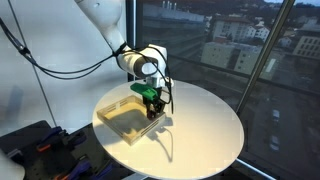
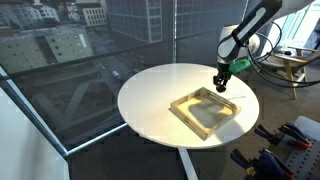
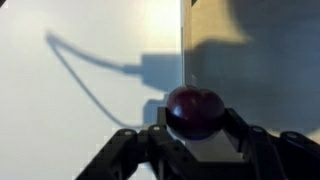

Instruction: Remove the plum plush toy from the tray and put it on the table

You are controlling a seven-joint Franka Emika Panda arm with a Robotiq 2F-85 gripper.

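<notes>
Pincer [image 3: 197,130] clamped tight on the small round dark reddish-purple plush plum [image 3: 193,108]. Wrist view shows the soft ball pinched between both fingers, bulging a bit above them. So the grasp is done and this reads as the carry step.

Where it is: the plum is in the pincer, off any surface as far as I can tell. It sits right over the edge of the shallow square tan opaque tray [image 3: 250,60]. In the wrist view the rim line runs straight up from the plum, with bare top of the large round white-cream desk [image 3: 60,120] on one side and tray floor on the other. In both exterior views the pincer [image 1: 152,105] [image 2: 221,85] hangs low at the tray [image 1: 112,112] [image 2: 190,115] corner nearest the arm. Exact height above the rim is hard to judge.

Next, in my judgement: slide sideways fully off the tray onto open desk [image 1: 205,130] [image 2: 150,90], lower until the plum nearly touches, then release. Watch for clipping the rim, and the ball may roll once it is let go.
</notes>
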